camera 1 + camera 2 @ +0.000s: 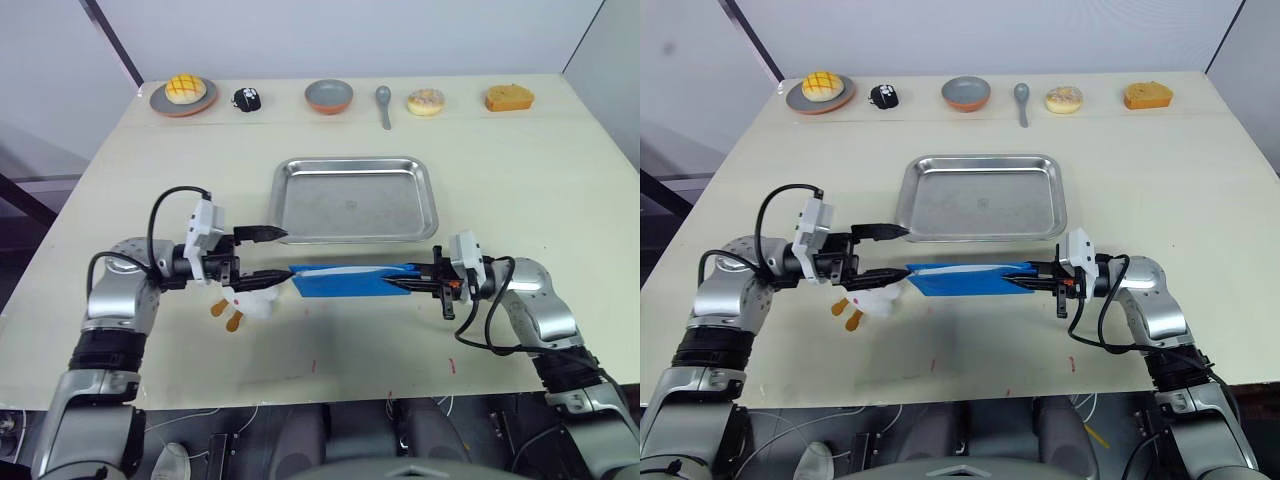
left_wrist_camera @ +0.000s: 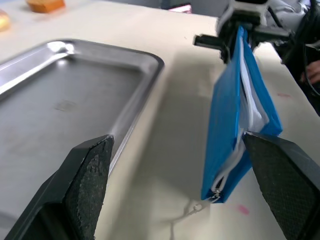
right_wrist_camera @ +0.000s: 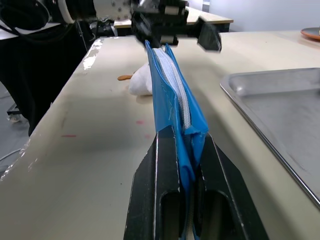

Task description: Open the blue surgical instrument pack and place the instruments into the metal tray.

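Observation:
The blue surgical instrument pack is held on edge just above the table, in front of the metal tray, which is bare inside. My right gripper is shut on the pack's right end. My left gripper is open, its fingers spread wide. Its lower finger sits right beside the pack's left corner, where a zipper and whitish lining show. The instruments are hidden.
A white lump with orange bits lies under my left gripper. Along the far edge stand a plate with a yellow bun, a small black object, a grey-and-orange bowl, a spoon, a doughnut and a cake piece.

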Action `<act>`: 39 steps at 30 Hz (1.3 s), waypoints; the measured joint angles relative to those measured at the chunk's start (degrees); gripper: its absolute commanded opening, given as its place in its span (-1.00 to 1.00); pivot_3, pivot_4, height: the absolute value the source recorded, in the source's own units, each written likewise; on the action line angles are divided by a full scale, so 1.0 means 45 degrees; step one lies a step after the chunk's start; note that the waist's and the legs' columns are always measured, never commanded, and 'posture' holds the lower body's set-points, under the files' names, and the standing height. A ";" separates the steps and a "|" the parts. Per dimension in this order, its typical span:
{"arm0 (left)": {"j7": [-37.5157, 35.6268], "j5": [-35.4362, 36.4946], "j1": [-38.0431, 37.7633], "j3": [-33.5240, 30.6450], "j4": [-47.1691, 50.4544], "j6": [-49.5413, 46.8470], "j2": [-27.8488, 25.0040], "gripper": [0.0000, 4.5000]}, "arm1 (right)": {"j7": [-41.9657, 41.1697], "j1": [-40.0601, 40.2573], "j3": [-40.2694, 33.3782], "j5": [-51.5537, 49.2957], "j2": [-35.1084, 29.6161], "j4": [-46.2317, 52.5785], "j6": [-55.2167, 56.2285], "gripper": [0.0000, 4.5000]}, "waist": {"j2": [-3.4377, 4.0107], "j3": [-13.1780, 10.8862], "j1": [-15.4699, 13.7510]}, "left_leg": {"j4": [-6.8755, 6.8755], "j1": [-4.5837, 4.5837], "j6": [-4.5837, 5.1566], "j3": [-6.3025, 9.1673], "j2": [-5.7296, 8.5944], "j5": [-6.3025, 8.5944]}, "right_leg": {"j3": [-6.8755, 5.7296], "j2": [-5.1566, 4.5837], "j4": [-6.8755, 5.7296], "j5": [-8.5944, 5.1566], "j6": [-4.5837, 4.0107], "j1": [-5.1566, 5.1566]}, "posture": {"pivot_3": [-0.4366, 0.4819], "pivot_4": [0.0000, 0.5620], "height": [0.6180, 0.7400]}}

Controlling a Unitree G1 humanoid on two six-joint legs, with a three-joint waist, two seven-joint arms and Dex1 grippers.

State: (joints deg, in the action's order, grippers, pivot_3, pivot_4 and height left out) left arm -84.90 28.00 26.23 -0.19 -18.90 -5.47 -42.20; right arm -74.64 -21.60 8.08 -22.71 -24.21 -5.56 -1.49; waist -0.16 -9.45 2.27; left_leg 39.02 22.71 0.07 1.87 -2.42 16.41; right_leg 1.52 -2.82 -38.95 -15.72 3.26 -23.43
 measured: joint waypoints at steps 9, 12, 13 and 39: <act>-0.0734 -0.0639 0.0571 0.0181 -0.0775 0.0719 0.0552 0.94 | 0.0007 0.0002 0.0001 0.0007 0.0041 -0.0004 0.0091 -1.00 | 0.0000 0.0000 0.0009 | 0.0006 0.0002 -0.0001 0.0000 0.0001 -0.0001 | 0.0000 0.0000 -0.0001 0.0000 0.0000 0.0000 | -0.05 -0.47 0.87; -0.0820 -0.0714 0.0613 0.0198 -0.0947 0.0774 0.0709 0.85 | 0.0003 0.0003 0.0001 0.0008 0.0041 -0.0003 0.0091 -1.00 | 0.0000 0.0000 0.0010 | 0.0007 0.0002 -0.0001 0.0002 0.0001 0.0000 | 0.0000 0.0000 -0.0002 0.0000 0.0000 0.0000 | -0.05 -0.47 0.87; -0.0845 -0.0721 0.0619 0.0200 -0.0951 0.0782 0.0772 0.72 | 0.0001 0.0003 0.0001 0.0007 0.0042 -0.0003 0.0091 -1.00 | 0.0000 0.0000 0.0010 | 0.0007 0.0002 -0.0001 0.0002 0.0001 0.0000 | 0.0001 0.0000 -0.0002 0.0000 0.0000 0.0000 | -0.05 -0.47 0.87; -0.1076 -0.0440 0.0402 0.0759 -0.0779 0.0449 0.1184 -0.98 | 0.0095 0.0066 -0.0009 -0.0040 -0.0073 0.0002 -0.0147 -1.00 | 0.0000 0.0000 0.0010 | 0.0012 0.0004 -0.0001 0.0002 0.0001 -0.0001 | 0.0001 -0.0001 -0.0003 0.0000 0.0000 0.0000 | -0.05 -0.47 0.87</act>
State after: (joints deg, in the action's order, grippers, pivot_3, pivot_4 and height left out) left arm -89.74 26.02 28.04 3.23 -22.40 -3.44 -36.88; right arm -74.22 -21.30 8.04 -22.88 -24.54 -5.55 -2.16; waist -0.16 -9.45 2.31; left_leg 39.07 22.73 0.07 1.88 -2.42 16.40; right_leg 1.52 -2.82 -38.96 -15.71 3.26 -23.43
